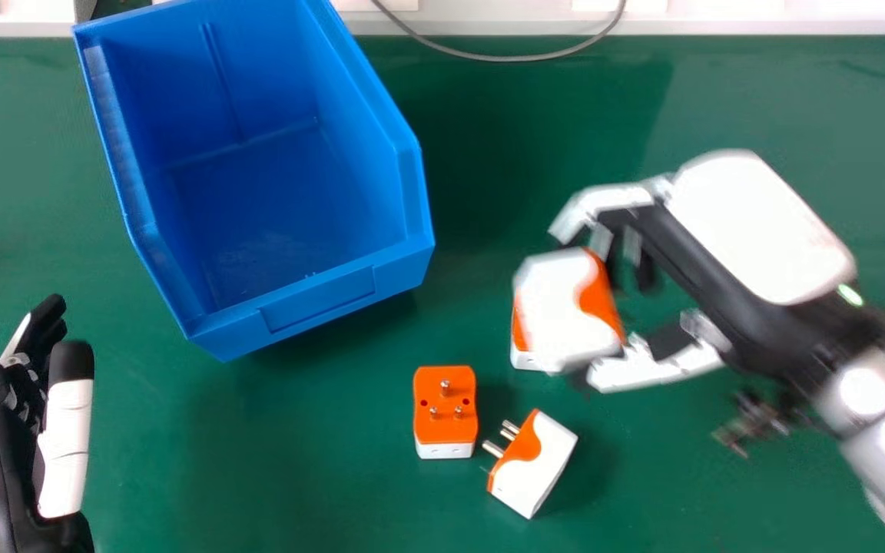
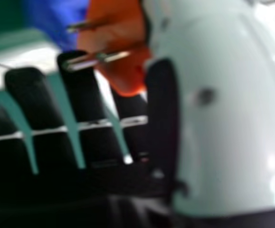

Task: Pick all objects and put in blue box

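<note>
By the head view's clock face, at least three orange-and-white plastic travel adapters: one at three to four o'clock in the silver-and-black right hand (image 1: 757,223), pinched between thumb and fingers and tilted; two on the green table (image 1: 296,461). Of those two, at six o'clock, the adapter with its orange pin face up (image 1: 445,388), three metal prongs showing; at five o'clock, the adapter on its side (image 1: 546,461), prongs towards ten o'clock, just beside the first. At the eight o'clock side of the held adapter (image 1: 561,299), a further bit of orange and white; cannot tell whether part of it or of a fourth. In the right hand view, metal prongs on the held adapter's orange face. One blue plastic open-topped box (image 1: 319,299) at ten o'clock, set askew, rim nearest the right hand on its three to four o'clock side, with a strip of tabletop between rim and held adapter. Inside, blue floor and walls in view, tiny pale specks near the five o'clock wall. One black-and-white left hand (image 1: 62,461) at eight o'clock, fingers relaxed, well apart from the adapters. Across twelve o'clock, beyond the table, a pale ledge (image 1: 757,23) and one thin grey cable (image 1: 488,57), looped over the table edge.
</note>
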`<state>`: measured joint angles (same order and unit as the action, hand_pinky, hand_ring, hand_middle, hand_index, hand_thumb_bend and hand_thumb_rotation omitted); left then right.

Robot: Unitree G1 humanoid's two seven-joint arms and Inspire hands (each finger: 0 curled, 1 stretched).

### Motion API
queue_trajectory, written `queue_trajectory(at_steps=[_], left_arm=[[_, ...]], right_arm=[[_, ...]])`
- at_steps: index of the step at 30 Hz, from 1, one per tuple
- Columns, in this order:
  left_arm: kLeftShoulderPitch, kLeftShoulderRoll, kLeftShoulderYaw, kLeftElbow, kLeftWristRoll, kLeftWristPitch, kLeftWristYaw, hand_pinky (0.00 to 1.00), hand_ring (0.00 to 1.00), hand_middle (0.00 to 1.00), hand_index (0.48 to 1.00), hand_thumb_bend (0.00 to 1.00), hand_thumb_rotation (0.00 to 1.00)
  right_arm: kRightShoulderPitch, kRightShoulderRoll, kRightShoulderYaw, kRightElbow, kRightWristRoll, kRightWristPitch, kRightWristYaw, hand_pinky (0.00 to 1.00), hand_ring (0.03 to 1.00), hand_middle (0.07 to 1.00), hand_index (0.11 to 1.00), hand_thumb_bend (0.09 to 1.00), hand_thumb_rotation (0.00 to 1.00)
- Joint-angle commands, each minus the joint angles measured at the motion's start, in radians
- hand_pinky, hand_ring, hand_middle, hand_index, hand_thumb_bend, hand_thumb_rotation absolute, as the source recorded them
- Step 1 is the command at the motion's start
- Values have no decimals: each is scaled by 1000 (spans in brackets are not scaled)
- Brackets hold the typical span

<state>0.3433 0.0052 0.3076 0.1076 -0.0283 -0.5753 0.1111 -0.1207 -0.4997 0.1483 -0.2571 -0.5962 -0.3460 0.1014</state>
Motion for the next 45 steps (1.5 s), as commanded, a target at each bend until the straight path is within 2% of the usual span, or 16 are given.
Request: queue_trajectory(at_steps=[1, 5, 10, 19, 23, 26, 27, 29, 33, 36, 38, 40, 42, 43, 45], left_arm=[[2, -5, 0, -21, 8, -1, 12, 864, 864, 852, 869, 983, 835], [3, -10, -9, -23, 26, -7, 25, 855, 860, 849, 866, 982, 826], [-4, -4, -9, -2, 28, -26, 24, 850, 857, 847, 863, 914, 801], [1, -4, -12, -10, 48, -22, 31, 868, 863, 849, 864, 916, 804], [-1, -1, -11, -6, 56, -25, 33, 876, 867, 854, 867, 916, 809], [-3, 0, -10, -1, 56, -27, 32, 878, 869, 855, 868, 914, 813], [-3, 1, -10, 0, 55, -27, 31, 883, 872, 858, 871, 908, 817], [-2, 1, -11, -2, 53, -24, 30, 885, 874, 859, 872, 906, 819], [-3, 1, -11, -2, 47, -22, 26, 887, 874, 860, 873, 905, 820], [0, -1, -13, -6, 44, -20, 25, 896, 879, 863, 877, 903, 827], [3, -2, -15, -11, 40, -16, 24, 896, 879, 863, 877, 903, 827], [6, -5, -18, -16, 41, -12, 25, 899, 880, 864, 879, 916, 832], [9, -7, -20, -20, 43, -10, 27, 899, 880, 864, 879, 918, 833], [10, -8, -21, -22, 44, -9, 28, 899, 880, 864, 879, 924, 835], [11, -9, -23, -23, 44, -9, 29, 899, 880, 864, 879, 925, 836]], right_arm=[[-96, 60, 39, 53, -2, -50, -51, 32, 70, 127, 470, 487, 136], [-203, 133, 96, 152, -19, -100, -85, 30, 69, 126, 470, 487, 135], [-307, 221, 155, 233, -25, -110, -85, 32, 73, 131, 469, 488, 135], [-455, 340, 220, 393, -99, -111, -166, 55, 105, 182, 471, 487, 133], [-535, 393, 251, 492, -161, -64, -219, 72, 125, 200, 470, 487, 132], [-598, 428, 270, 561, -189, -24, -240, 87, 146, 226, 471, 487, 132], [-627, 441, 276, 593, -193, -10, -241, 141, 213, 294, 475, 487, 133], [-714, 478, 290, 699, -203, 24, -251, 175, 250, 331, 476, 487, 132], [-870, 537, 326, 911, -243, 96, -312, 191, 266, 346, 477, 487, 131], [-958, 572, 350, 1046, -256, 130, -361, 227, 315, 408, 478, 489, 134], [-1024, 607, 362, 1148, -253, 154, -378, 232, 322, 415, 478, 489, 135], [-1077, 638, 365, 1235, -239, 159, -385, 284, 382, 469, 484, 492, 126], [-1120, 661, 370, 1308, -233, 162, -394, 291, 390, 476, 484, 493, 124], [-1137, 669, 375, 1339, -234, 165, -397, 291, 406, 497, 505, 491, 79], [-1157, 678, 382, 1376, -233, 166, -405, 291, 412, 504, 512, 490, 63]])
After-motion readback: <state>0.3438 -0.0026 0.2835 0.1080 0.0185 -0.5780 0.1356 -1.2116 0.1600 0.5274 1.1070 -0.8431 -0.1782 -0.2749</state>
